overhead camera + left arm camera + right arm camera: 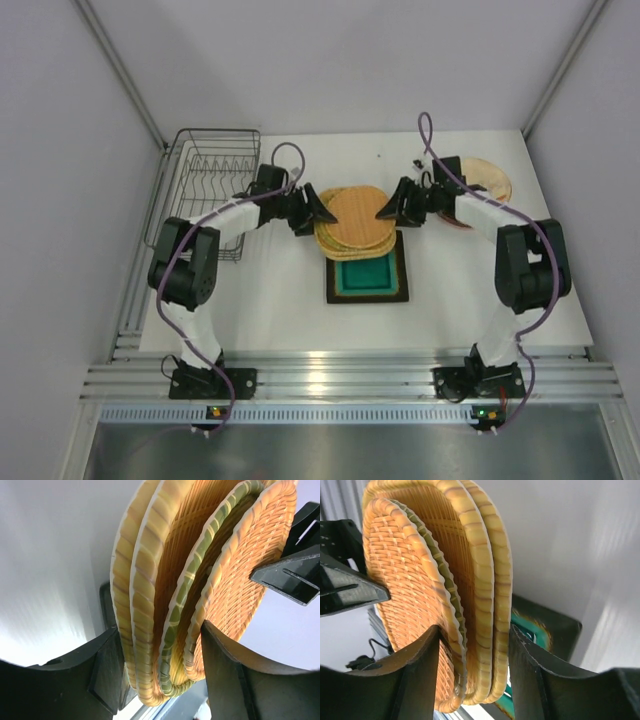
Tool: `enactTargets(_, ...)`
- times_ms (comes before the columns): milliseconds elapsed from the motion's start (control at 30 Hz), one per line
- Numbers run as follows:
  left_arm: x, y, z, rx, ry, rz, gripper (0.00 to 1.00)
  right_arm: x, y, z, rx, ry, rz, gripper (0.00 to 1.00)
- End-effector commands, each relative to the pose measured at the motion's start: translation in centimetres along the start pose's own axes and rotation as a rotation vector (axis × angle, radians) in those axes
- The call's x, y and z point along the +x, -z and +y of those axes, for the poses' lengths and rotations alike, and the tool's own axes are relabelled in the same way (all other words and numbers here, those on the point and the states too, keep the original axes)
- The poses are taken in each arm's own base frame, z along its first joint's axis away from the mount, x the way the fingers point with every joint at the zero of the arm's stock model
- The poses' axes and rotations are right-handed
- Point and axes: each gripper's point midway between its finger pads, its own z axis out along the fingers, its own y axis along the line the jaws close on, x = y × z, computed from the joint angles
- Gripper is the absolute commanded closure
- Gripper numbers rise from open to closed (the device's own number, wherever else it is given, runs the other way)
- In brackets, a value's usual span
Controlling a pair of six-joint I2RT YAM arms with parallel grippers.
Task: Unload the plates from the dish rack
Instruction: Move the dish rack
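A stack of several woven rounded-square plates [355, 222] is held in the air over a square dark-rimmed teal plate [367, 278] at the table's middle. My left gripper [318, 213] is shut on the stack's left edge. In the left wrist view the stack [200, 580] sits between its fingers [107, 665]. My right gripper [392, 208] is shut on the stack's right edge. In the right wrist view the stack [445, 580] fills the gap between its jaws, with the teal plate [540, 630] behind. The dark wire dish rack [210, 180] stands at the back left and shows no plates.
A round cream patterned plate [492, 178] lies at the back right, partly hidden by the right arm. Grey walls close in on both sides. The aluminium rail [340, 375] runs along the table's near edge.
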Motion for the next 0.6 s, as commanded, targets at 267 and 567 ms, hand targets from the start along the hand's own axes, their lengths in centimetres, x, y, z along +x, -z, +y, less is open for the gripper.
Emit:
enactTargets(267,11.0,-2.0,-5.8,0.138,-0.229,0.183,1.0,9.7,-0.9,3.1,-0.024,0.176,0.109,0.68)
enactTargets(567,14.0,-2.4,-6.9,0.125,-0.261,0.247,1.0,10.4,0.5,3.0,0.003,0.185,0.106,0.68)
